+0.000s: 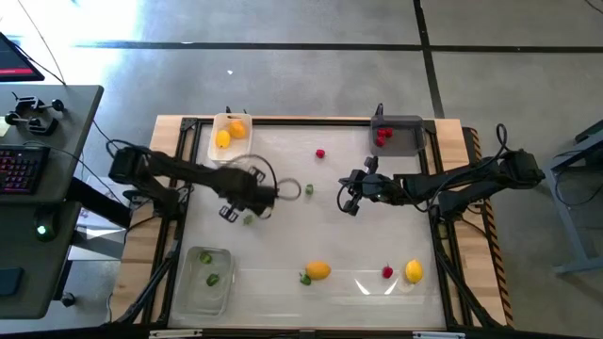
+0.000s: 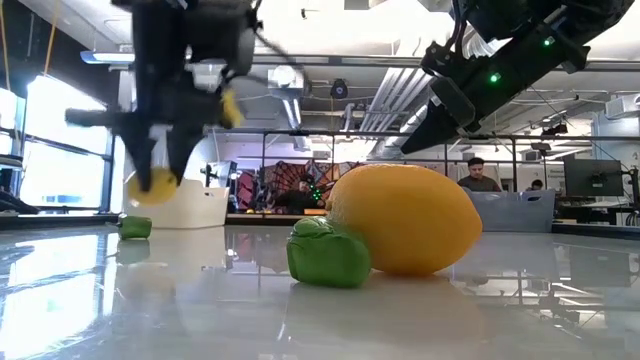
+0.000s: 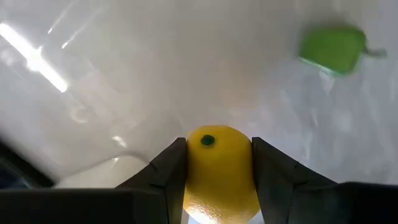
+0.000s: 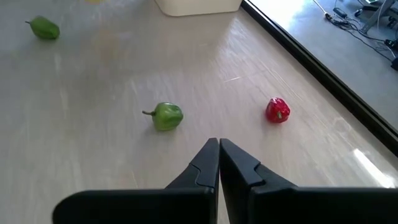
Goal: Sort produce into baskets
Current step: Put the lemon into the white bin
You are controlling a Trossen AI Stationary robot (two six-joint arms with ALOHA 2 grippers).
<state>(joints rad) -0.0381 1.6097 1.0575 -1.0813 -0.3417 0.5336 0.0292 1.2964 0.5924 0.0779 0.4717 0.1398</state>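
- Left gripper (image 3: 219, 171), centre-left in the high view, pinches a yellow fruit (image 3: 219, 163) between its fingers above the table (image 1: 377, 221).
- Right gripper (image 4: 219, 163), right of centre, has its fingers pressed together, holding nothing.
- White tray (image 1: 219, 125) sits at upper left, dark grey tray (image 1: 405, 124) at upper right, clear tray (image 1: 193, 287) at lower left.

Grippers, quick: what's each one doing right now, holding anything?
Left gripper: closed on a yellow fruit, above the table.
Right gripper: shut, empty, hovering mid-table.
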